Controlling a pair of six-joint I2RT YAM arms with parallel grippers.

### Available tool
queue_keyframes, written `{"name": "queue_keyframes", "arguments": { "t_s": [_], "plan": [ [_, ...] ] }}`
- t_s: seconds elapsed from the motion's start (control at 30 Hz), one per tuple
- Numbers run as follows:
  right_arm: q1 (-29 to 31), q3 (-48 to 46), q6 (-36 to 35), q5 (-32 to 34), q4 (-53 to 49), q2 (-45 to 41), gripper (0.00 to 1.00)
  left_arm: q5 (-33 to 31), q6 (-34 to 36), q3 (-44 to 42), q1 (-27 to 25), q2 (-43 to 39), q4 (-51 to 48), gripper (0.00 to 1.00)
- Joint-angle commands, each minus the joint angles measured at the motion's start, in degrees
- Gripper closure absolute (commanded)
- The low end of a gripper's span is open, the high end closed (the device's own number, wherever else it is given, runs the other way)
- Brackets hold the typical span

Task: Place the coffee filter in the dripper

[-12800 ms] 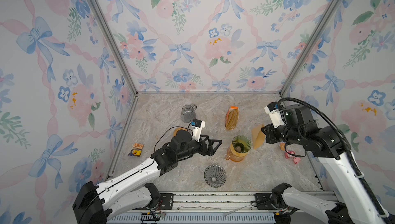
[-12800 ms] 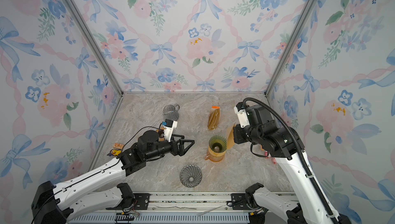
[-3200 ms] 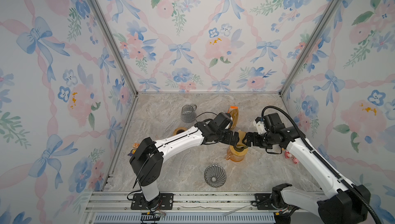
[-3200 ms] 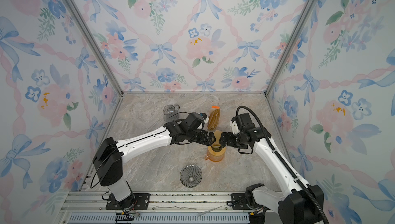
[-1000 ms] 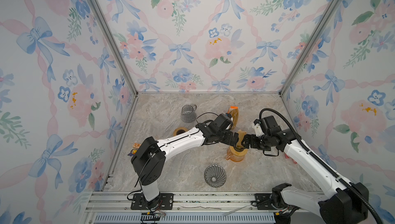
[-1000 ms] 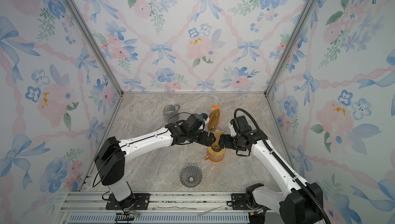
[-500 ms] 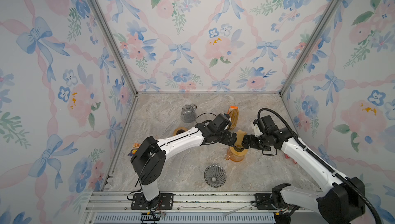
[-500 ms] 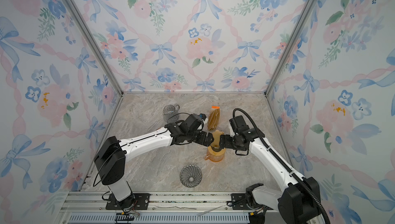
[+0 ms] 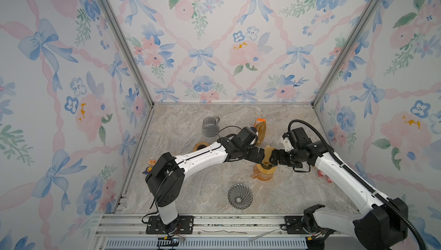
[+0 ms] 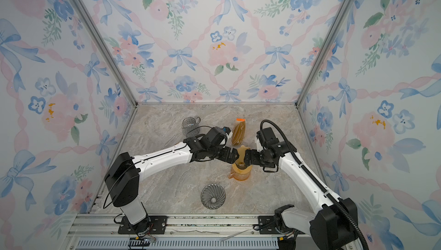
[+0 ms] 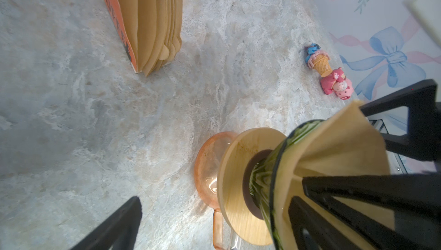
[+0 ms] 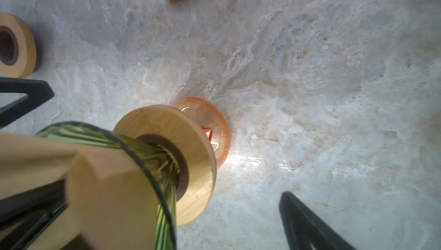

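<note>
Top views, right of centre: coffee filter [image 9: 269,151] is seated in dripper [image 11: 278,158], closely flanked by left gripper [image 9: 262,157] and right gripper [image 9: 274,159], both spread wide.

My left gripper [image 9: 262,156] now stretched across to the green dripper [image 11: 262,177], my right gripper [image 9: 274,159] swung inward to meet it, coffee filter [image 9: 269,151] no longer dangling alongside, I see it seated inside.

In both top views the left gripper [image 9: 262,156], right gripper [image 9: 274,159] and coffee filter [image 9: 269,151] hide nearly all of the dripper [image 11: 265,177]. Both wrist views cut its rim off, and the 2 toys [image 9: 150,163] by the left wall are too small to identify.
</note>
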Motion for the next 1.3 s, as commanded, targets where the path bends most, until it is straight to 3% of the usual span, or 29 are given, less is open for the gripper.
{"name": "queue_keyframes", "arguments": {
  "t_s": [0.0,0.2,0.6,1.27],
  "plan": [
    [-1.9,2.9,-1.2,-3.8,-2.2,-1.4,0.04,1.3,2.2,-0.2,0.3,-3.6,0.0,0.02],
    [-3.3,3.7,-3.4,-7.3,-3.0,0.7,0.04,1.8,3.6,-0.3,0.8,-4.2,0.0,0.02],
    [-3.6,0.3,-2.5,-3.4,-2.9,1.3,0.04,-0.4,3.3,0.0,1.7,-0.3,-0.1,0.02],
    [-4.0,-4.4,-0.3,-3.5,0.8,0.6,0.04,-0.4,2.6,-0.5,1.7,0.6,-0.1,0.02]
  ]
}}
